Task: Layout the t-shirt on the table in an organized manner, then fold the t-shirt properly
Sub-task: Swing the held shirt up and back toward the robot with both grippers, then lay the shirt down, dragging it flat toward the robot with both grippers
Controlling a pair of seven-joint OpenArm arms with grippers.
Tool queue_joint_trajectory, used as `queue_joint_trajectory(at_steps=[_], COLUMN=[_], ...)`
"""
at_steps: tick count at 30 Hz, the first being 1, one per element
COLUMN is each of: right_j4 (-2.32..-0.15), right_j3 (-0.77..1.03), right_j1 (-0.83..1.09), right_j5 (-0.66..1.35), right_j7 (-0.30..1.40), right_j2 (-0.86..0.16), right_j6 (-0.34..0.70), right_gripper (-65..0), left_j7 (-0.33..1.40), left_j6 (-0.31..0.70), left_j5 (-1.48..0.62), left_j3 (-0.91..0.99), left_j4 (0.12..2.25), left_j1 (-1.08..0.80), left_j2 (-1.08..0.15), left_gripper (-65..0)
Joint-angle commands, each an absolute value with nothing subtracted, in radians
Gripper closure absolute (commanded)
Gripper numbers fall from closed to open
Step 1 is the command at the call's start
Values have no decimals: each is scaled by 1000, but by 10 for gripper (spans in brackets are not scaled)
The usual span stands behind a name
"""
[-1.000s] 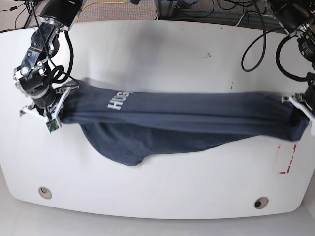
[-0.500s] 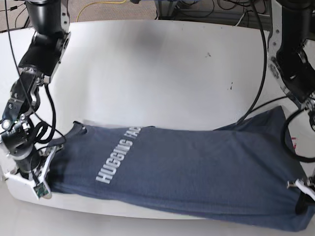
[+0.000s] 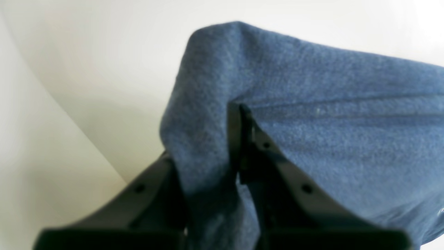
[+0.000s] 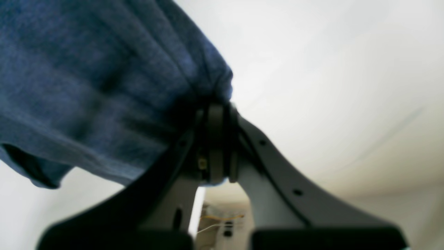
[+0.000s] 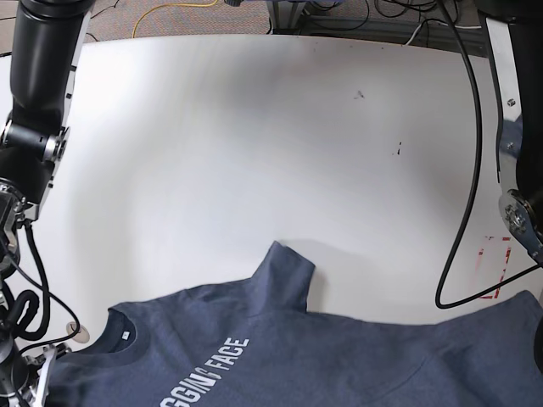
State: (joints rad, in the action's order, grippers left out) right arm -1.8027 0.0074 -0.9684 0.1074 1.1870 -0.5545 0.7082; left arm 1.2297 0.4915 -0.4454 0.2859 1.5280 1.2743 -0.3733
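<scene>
Soft, limp dark navy heathered cotton t-shirt (image 5: 339,356) drapes across the lower frame over the glossy white table (image 5: 254,127), both grippers (image 3: 239,114) (image 4: 216,114) clenched on bunched edges; likely best held at corners.

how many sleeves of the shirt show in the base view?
1: a sleeve pokes up from the t-shirt onto the table. The other may lie past the bottom edge.
</scene>
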Motion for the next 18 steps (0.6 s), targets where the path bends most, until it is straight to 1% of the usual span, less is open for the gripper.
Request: queue_joint_trajectory(at_steps=[1, 6, 9, 11, 18], right_j4=[-1808, -1808, -1816, -1834, -1928], right_j3=[5, 5, 5, 7, 10], right_j1=[-1044, -1095, -1092, -1081, -949], right_j5=[77, 77, 82, 79, 77], right_j7=[1194, 1230, 1254, 1256, 1260], right_j2=[-581, -581, -581, -581, -601], right_j6=[698, 698, 698, 698, 698], right_gripper=[-2, -2, -2, -2, -2], left_j7=[1211, 1211, 1230, 1251, 1254], left_j6=[487, 489, 490, 490, 492], left_j5=[-433, -433, -435, -437, -438], left_j3=[286, 285, 286, 291, 294], left_j4=[1529, 1535, 1540, 1552, 1658], left_j1=[1309, 1309, 1307, 1270, 1113], left_j2=[-395, -395, -395, -395, -395], left_gripper=[0, 0, 0, 0, 0])
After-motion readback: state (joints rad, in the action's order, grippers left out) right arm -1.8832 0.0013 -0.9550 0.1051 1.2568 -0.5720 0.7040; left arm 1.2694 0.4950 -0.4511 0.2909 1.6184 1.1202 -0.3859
